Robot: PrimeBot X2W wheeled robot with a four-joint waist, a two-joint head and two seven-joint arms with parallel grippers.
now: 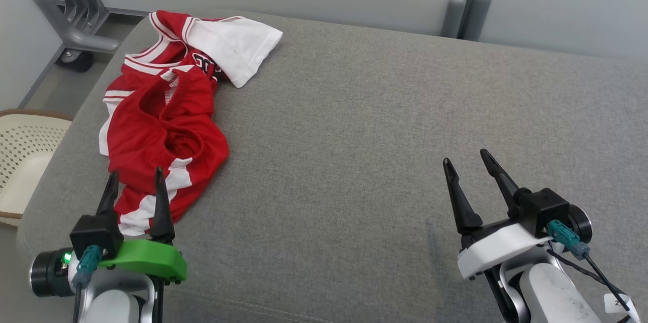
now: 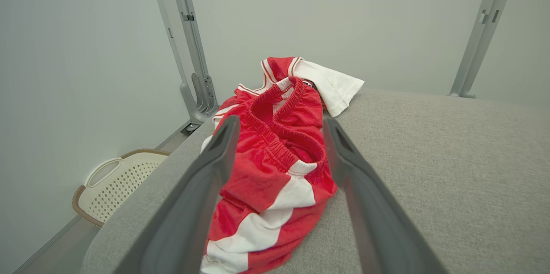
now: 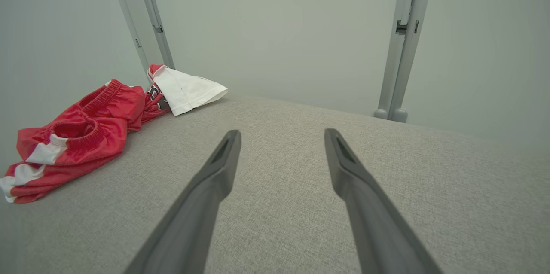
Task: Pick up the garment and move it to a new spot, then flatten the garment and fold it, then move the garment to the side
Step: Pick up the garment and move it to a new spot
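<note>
crumpled red-and-white garment (image 1: 167, 115) heaped on grey cushion (image 1: 379, 135).

Lighting was bright, soft and even; a faint shadow lay beside the right tool (image 1: 464, 156). Wrist views bowed at their edges (close fingers (image 3: 202, 205) looked soft).
</note>
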